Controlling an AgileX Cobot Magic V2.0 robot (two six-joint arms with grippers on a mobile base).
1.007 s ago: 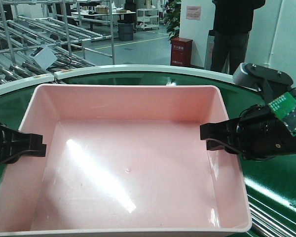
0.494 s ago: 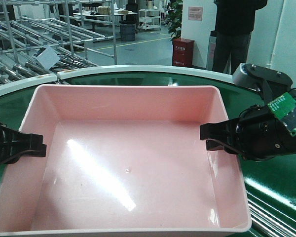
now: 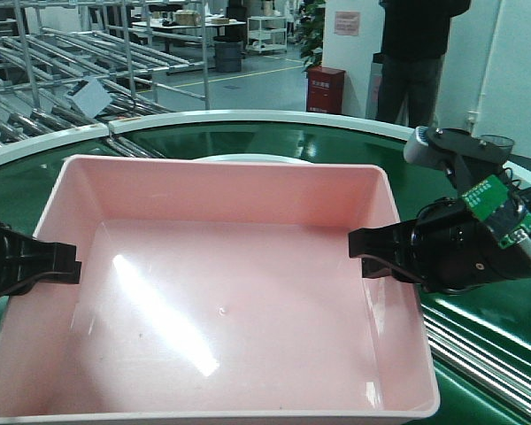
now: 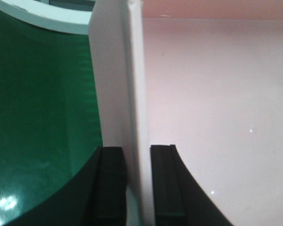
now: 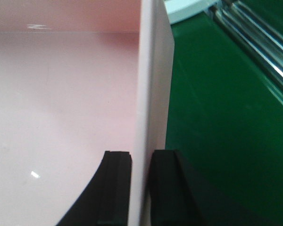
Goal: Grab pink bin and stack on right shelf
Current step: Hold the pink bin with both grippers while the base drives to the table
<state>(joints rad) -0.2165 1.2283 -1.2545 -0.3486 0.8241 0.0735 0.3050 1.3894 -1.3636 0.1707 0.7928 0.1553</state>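
The pink bin (image 3: 221, 292) is a wide, shallow pale pink tray that fills the middle of the front view, over the green belt. My left gripper (image 3: 71, 263) is shut on the bin's left wall. In the left wrist view the gripper (image 4: 137, 155) has one black finger on each side of the wall (image 4: 132, 84). My right gripper (image 3: 363, 255) is shut on the bin's right wall. In the right wrist view it (image 5: 141, 157) pinches the wall (image 5: 153, 84) the same way. The bin is empty. The black right shelf is out of view.
The green curved conveyor belt (image 3: 274, 137) with a white rim runs behind and beside the bin. Metal rails (image 3: 487, 354) lie at the lower right. Roller racks (image 3: 71, 62) stand at the far left. A red box (image 3: 326, 88) and a standing person (image 3: 416, 53) are beyond the belt.
The bin and both grippers have shifted slightly in view: the far rim sits lower, the right gripper a bit further left, and more belt shows behind. Both grips are unchanged.
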